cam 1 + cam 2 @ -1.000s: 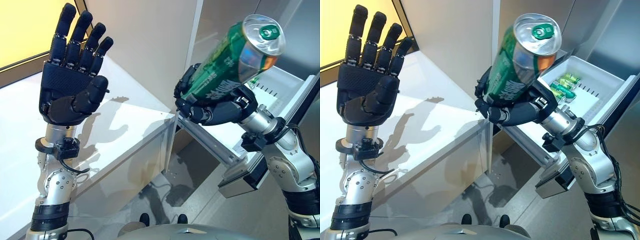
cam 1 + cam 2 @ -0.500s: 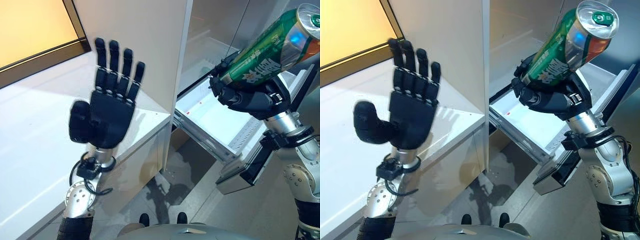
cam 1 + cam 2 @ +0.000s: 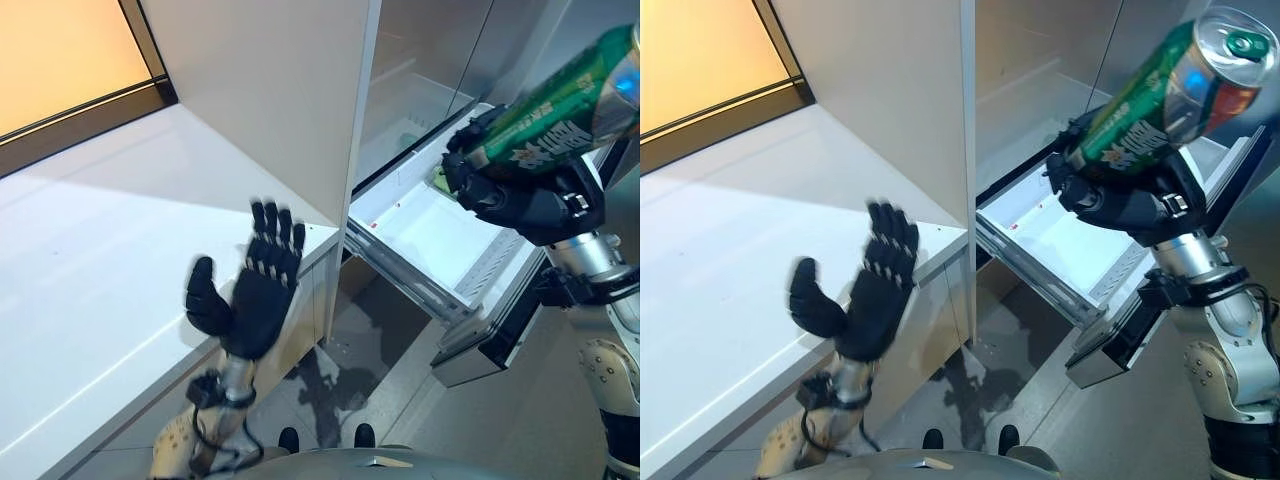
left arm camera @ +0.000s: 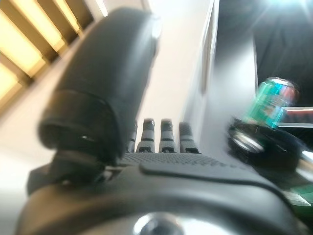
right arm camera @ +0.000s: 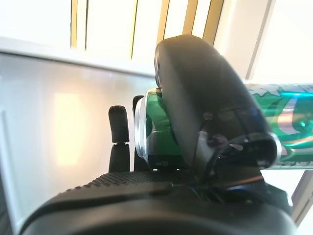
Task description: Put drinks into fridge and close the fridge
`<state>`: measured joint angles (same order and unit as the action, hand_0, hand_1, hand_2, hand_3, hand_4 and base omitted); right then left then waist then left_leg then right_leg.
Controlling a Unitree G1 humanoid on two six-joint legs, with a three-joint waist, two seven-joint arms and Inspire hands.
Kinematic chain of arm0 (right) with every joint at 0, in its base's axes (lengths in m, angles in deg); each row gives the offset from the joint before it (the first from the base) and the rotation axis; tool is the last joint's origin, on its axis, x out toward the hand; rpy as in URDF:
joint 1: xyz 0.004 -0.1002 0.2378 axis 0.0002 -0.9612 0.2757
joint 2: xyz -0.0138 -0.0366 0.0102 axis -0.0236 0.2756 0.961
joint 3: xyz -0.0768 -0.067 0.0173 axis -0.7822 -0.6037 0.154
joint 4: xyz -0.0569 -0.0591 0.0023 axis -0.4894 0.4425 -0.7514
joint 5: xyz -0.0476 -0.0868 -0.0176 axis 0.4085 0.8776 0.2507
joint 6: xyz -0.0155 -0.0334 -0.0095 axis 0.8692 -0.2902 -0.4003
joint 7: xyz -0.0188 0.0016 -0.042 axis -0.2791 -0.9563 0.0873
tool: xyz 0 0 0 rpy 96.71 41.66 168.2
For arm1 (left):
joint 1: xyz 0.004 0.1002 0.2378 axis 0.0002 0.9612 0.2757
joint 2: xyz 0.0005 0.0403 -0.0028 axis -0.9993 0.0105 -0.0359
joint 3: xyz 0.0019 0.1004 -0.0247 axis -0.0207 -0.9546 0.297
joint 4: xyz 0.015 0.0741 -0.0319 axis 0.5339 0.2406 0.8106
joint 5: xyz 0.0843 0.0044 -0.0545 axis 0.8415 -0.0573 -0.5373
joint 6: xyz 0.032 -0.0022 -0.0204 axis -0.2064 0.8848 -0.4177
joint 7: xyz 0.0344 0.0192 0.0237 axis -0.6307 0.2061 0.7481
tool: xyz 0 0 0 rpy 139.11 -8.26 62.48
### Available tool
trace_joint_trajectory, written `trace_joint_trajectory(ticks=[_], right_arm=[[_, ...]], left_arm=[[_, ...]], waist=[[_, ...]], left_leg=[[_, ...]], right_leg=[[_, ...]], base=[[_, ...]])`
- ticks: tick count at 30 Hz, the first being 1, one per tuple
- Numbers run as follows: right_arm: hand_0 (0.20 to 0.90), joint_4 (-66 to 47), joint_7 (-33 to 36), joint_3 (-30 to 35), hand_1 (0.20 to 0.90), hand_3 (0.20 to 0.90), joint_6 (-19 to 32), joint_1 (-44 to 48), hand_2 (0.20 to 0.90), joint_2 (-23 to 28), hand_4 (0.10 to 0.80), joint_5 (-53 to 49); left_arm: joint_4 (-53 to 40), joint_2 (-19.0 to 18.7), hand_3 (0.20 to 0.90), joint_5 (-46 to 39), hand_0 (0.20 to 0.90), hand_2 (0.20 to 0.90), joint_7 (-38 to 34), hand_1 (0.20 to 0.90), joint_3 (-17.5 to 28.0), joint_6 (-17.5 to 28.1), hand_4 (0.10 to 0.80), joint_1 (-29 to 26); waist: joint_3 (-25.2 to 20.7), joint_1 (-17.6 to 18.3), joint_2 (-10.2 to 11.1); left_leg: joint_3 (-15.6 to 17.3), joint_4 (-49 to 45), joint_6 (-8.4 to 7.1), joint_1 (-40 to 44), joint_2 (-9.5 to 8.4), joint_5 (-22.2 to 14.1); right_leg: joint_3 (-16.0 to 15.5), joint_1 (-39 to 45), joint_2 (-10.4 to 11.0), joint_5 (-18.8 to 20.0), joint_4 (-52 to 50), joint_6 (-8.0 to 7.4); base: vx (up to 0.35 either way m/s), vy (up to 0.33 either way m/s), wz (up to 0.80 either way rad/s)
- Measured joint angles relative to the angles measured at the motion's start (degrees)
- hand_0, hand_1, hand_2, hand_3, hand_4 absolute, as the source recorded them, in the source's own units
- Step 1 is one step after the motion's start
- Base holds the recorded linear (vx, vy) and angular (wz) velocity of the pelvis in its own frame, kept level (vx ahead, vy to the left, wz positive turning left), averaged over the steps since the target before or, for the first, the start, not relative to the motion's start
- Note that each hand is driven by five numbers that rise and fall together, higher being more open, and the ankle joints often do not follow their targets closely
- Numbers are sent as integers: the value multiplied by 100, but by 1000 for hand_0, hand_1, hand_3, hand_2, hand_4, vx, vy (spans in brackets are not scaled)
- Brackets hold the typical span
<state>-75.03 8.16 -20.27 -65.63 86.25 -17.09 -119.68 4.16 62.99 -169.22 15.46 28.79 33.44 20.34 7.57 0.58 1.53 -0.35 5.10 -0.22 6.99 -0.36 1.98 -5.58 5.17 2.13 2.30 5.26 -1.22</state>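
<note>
It looks like a kitchen, or a mock-up of one. A tall fridge (image 3: pixel 440 60) with steel-grey doors stands open beside a white cabinet panel (image 3: pixel 270 90), its white drawer (image 3: pixel 440 240) pulled out. A bare white counter (image 3: pixel 90 250) runs along under a window (image 3: pixel 60 50) with a dark frame.

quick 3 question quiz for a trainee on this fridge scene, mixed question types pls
1. True or false: the right hand is curled round a green can.
2. Is the left hand A) holding a bottle, B) open and empty, or C) on the drawer?
3. Fill in: the white fridge drawer below the can is pulled ____.

Key: 1 true. 2 B. 3 open.
</note>
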Motion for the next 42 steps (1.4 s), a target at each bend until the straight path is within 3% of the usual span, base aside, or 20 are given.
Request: trace_joint_trajectory(ticks=[7,14,22,29,35,42], right_arm=[[300,592,244,427,300,200,0,-728,300,-1,100,-108],[300,832,409,429,300,200,0,-913,300,0,100,-142],[300,1370,819,298,300,200,-44,-644,300,784,100,1428],[300,2281,772,-404,300,200,-312,406,300,1297,100,1905],[300,3022,240,-1460,300,200,-469,1283,300,1623,100,2150],[300,4076,-41,-2360,300,200,-641,2322,300,1671,100,2506]], left_arm=[[1664,-28,900,1633,900,900,461,900,326,-103,800,305],[2191,-1,900,2021,900,900,664,900,524,-21,800,223],[3121,10,900,2390,900,900,-1491,900,678,1909,800,-130],[3966,-34,900,4162,900,900,-2769,900,787,3845,800,-368],[4684,-194,900,5316,900,900,-3433,900,787,4428,800,-594],[5164,-514,900,5930,900,900,-3950,900,782,4482,800,-599]], waist=[[-12,215,11],[-19,316,3],[-47,355,59],[-135,229,238],[-171,55,488],[-72,-309,825]], left_leg=[[53,3,2,-89,10,-4],[232,24,11,-59,16,-30],[334,24,11,-43,33,-32],[423,23,-6,-35,73,-40],[363,0,-41,-48,112,-43],[228,-3,-70,-144,121,-16]], right_leg=[[54,-114,-10,11,-1,-14],[200,-153,-17,32,0,-46],[322,-185,-47,56,1,-44],[314,-186,-74,63,27,-41],[253,-177,-112,66,2,-36],[125,-204,-143,67,1,-34]], base=[[4,5,-4],[32,-4,-12],[60,-25,-7],[132,-67,-4],[148,-103,4],[67,-133,10]])
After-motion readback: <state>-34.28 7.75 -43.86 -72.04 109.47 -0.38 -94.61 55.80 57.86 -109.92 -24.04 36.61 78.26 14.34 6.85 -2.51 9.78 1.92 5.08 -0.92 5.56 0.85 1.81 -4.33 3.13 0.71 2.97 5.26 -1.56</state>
